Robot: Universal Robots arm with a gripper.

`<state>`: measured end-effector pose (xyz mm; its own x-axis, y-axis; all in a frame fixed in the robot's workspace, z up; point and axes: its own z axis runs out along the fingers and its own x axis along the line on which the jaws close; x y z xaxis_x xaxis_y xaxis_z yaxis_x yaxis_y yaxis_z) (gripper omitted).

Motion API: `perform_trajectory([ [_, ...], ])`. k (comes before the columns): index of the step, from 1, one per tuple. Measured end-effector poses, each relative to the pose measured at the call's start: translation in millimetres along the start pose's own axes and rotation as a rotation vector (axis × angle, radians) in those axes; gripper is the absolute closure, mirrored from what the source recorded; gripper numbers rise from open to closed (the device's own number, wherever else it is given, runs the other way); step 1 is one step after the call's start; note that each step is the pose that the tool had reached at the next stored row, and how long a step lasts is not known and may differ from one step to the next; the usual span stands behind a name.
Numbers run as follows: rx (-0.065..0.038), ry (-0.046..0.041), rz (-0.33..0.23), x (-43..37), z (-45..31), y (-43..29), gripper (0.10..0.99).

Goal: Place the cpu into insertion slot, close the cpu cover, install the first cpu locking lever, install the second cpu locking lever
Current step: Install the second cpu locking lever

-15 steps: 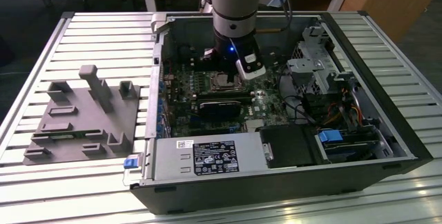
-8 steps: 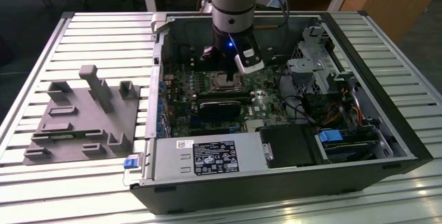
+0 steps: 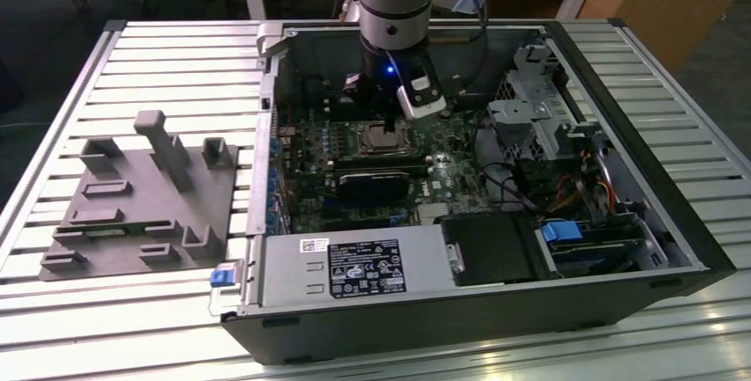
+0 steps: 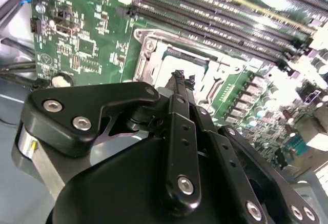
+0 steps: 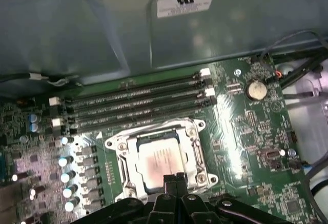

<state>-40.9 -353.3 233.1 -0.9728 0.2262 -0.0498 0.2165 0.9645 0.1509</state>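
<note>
Open computer case lying on a slatted metal table, with a grey moulded holder close beside it toward the exterior view's left. Inside the case: green circuit board, four long black memory slots, a round coin battery, a row of small capacitors beside the socket, a black block just below it, cables and a drive cage toward the exterior view's right. Chip seated flat in the socket, silver top exposed, with the metal cover frame lying around it. Tool lowered into the case directly over the socket edge, fingers pressed together, gripping nothing visible, tips at the frame's near side. Arm body blocking part of the socket in the second wrist view.
</note>
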Motion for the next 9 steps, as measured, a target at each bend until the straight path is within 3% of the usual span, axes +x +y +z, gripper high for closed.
perform_trajectory([
  [4, 0.0, 0.0, 0.0, 1.1, 0.8, 4.7, 0.984],
  [9, 0.0, -0.0001, 0.0, 1.1, 0.8, 4.9, 0.984],
])
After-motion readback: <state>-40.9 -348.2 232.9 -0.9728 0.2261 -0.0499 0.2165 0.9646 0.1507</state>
